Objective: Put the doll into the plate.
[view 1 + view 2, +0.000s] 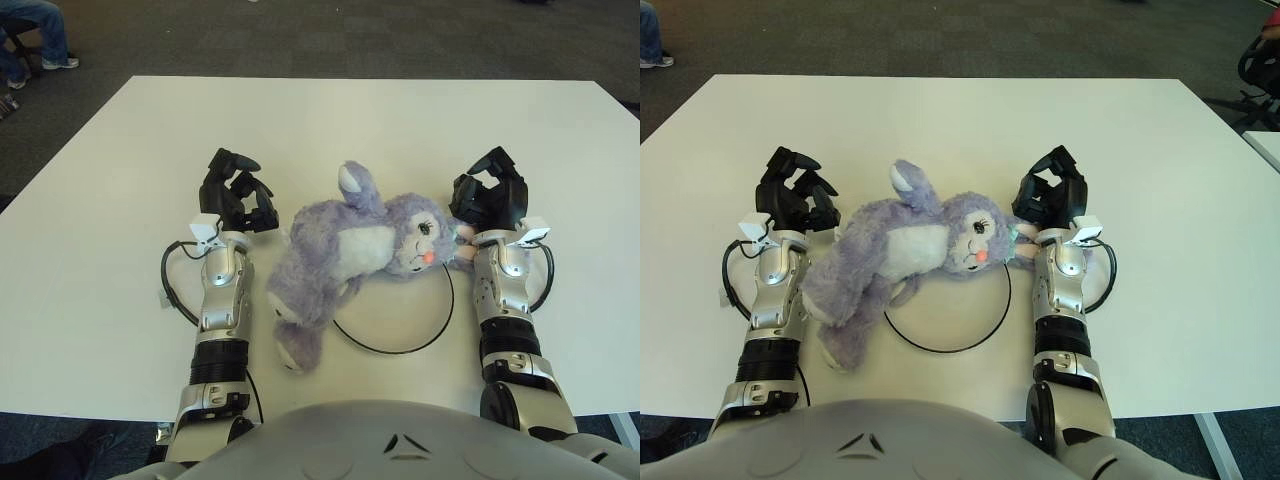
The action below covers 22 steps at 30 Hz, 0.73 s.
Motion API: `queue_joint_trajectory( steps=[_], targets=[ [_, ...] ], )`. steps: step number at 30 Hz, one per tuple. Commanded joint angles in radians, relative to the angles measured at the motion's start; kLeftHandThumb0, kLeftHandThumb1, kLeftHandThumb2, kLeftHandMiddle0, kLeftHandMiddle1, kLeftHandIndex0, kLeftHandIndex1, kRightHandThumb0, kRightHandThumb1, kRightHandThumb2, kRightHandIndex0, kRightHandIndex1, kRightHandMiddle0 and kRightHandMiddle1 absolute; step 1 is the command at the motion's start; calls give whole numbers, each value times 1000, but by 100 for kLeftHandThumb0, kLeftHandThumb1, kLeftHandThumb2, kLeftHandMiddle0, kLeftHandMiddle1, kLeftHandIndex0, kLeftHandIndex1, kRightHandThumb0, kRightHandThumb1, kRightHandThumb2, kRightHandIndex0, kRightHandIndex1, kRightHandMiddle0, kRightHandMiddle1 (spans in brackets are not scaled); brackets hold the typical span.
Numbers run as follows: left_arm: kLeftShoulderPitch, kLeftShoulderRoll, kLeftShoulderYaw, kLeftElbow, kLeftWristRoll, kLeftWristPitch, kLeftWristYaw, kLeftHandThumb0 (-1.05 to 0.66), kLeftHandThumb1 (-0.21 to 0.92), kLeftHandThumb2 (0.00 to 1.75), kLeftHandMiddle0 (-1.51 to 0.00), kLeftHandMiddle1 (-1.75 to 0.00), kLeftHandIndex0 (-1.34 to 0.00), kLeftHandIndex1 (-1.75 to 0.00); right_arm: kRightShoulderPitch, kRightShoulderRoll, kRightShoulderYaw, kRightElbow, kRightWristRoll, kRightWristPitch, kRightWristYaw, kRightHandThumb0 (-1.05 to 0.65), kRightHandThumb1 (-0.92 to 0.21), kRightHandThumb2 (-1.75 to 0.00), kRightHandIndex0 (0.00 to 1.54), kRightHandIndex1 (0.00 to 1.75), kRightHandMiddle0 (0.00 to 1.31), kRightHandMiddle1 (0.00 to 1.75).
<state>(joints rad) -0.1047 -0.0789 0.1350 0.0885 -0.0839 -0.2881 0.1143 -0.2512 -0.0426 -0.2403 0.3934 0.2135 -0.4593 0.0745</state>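
I see the purple doll sprawled on its side half across the black-rimmed plate, with my left hand at its nine o'clock and right hand at three o'clock, both loosely curled, holding nothing.

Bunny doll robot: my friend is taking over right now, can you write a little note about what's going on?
Left hand: beside the doll's left side, fingers curled, holding nothing.
Right hand: by the doll's head on the right, fingers curled; whether it touches the doll is unclear.
Purple bunny doll: lying on its side on the white table, head and chest over the upper part of the plate, legs hanging off to the left.
Done: doll partly on the plate.
Left: probably nudge the legs in so it sits fully inside.
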Motion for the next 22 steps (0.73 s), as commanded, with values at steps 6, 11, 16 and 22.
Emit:
queue_joint_trajectory(
  steps=[6, 11, 16, 22],
  targets=[
    [39, -1, -1, 13, -2, 5, -6, 0, -1, 166, -88, -167, -62, -175, 29, 9, 1, -1, 4, 18, -3, -49, -28, -135, 124, 175, 64, 175],
    [39, -1, 0, 13, 0, 6, -4, 0, -1, 166, -88, -167, -62, -175, 30, 10, 0, -3, 3, 22, -5, -49, -28, -135, 124, 175, 64, 175],
    [39, 0, -1, 15, 2, 2, -4, 0, 0, 166, -88, -167, -62, -175, 30, 10, 0, -4, 4, 24, -3, -49, -29, -135, 125, 175, 64, 175],
    [39, 1, -1, 16, 1, 1, -7, 0, 0, 166, -88, -167, -62, -175, 31, 10, 1, -5, 5, 24, -1, -49, -28, -135, 125, 175, 64, 175]
  ],
)
